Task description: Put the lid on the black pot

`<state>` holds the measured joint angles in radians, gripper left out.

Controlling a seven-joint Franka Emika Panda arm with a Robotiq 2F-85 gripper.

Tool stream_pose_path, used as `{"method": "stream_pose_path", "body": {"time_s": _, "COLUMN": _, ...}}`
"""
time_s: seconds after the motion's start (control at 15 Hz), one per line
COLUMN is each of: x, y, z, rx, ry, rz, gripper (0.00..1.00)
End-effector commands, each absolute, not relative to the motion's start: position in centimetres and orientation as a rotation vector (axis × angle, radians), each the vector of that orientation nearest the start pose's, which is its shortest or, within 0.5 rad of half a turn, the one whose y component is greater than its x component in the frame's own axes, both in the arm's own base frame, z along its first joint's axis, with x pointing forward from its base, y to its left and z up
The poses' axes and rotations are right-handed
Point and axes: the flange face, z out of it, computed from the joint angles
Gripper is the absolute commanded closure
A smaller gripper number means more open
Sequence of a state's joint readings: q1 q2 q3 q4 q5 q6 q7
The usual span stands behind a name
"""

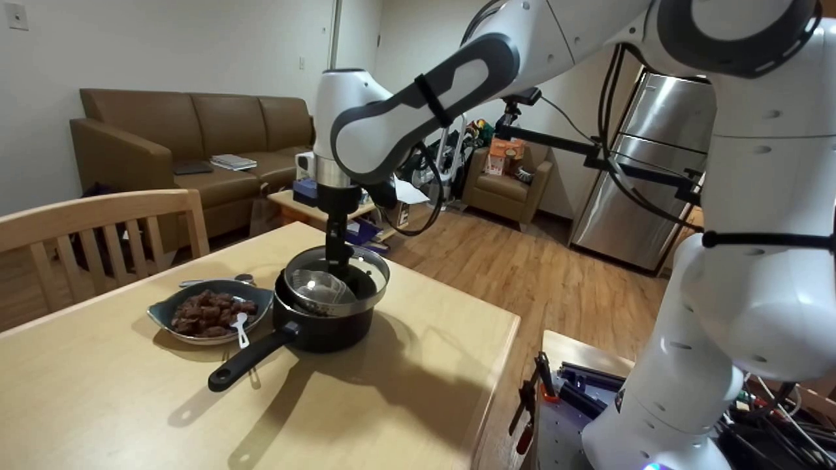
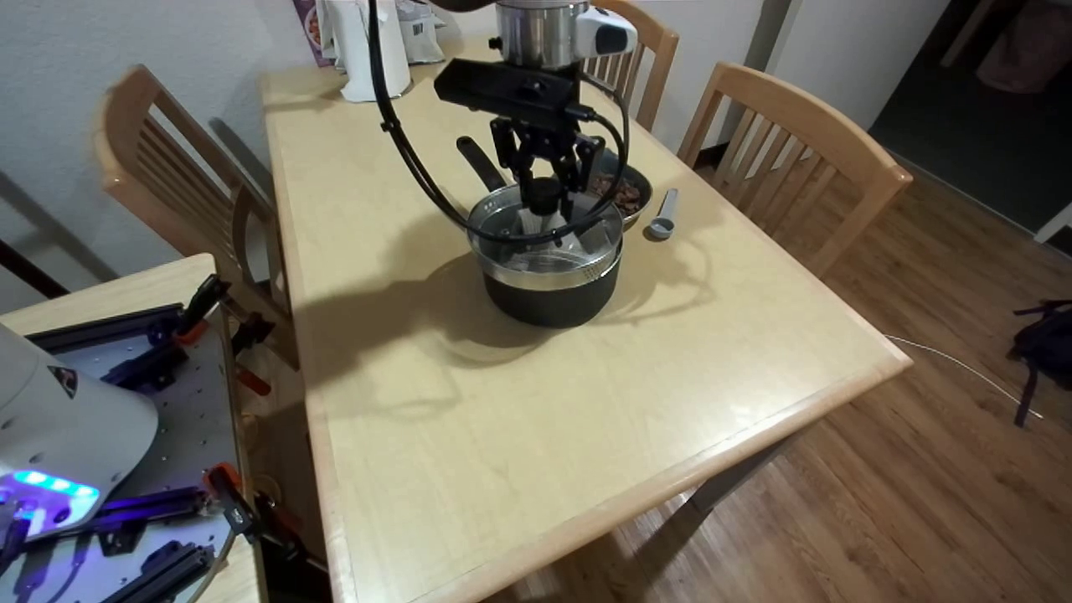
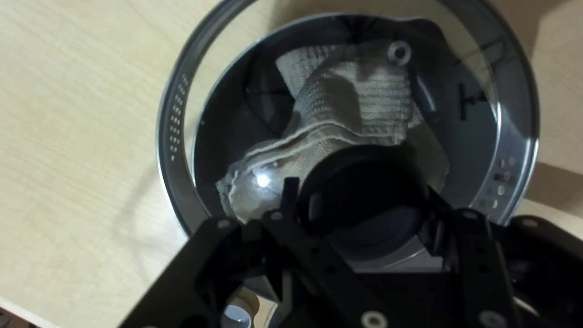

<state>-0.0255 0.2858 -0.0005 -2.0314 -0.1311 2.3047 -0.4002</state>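
Observation:
The lid has a clear greyish glass top, a metal rim and a dark knob (image 3: 360,200). The lid (image 2: 544,277) is over the black pot (image 2: 548,306) in both exterior views. In an exterior view the lid (image 1: 366,301) looks tilted and off-centre on the pot (image 1: 333,334). Whether its rim touches the pot all round cannot be told. The pot's long handle (image 1: 255,359) points away from the arm's base. My gripper (image 2: 546,201) points down with its fingers shut on the knob. A whitish cloth (image 3: 346,100) shows through the glass inside the pot.
A blue-grey dish (image 1: 160,312) of dark brown bits, with a white utensil (image 1: 241,329), stands close beside the pot. A grey measuring spoon (image 2: 664,216) lies near it. White items (image 2: 368,54) stand at a table end. Wooden chairs (image 2: 796,134) line the table (image 2: 603,419).

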Motion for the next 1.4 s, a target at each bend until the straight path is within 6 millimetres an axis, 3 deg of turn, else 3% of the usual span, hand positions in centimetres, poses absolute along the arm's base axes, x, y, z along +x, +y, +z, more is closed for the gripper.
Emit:
{"method": "stream_pose_path", "body": {"time_s": 0.0, "x": 59.1, "y": -2.2, "z": 30.9, "rx": -3.132, "ry": -0.781, "rz": -0.038, "gripper": 0.66}}
{"method": "stream_pose_path", "body": {"time_s": 0.53, "x": 59.5, "y": -1.7, "z": 29.8, "rx": -3.048, "ry": -0.819, "rz": -0.081, "gripper": 0.66}}
{"method": "stream_pose_path", "body": {"time_s": 1.33, "x": 60.3, "y": -3.4, "z": 27.6, "rx": -3.079, "ry": -0.729, "rz": -0.001, "gripper": 0.66}}
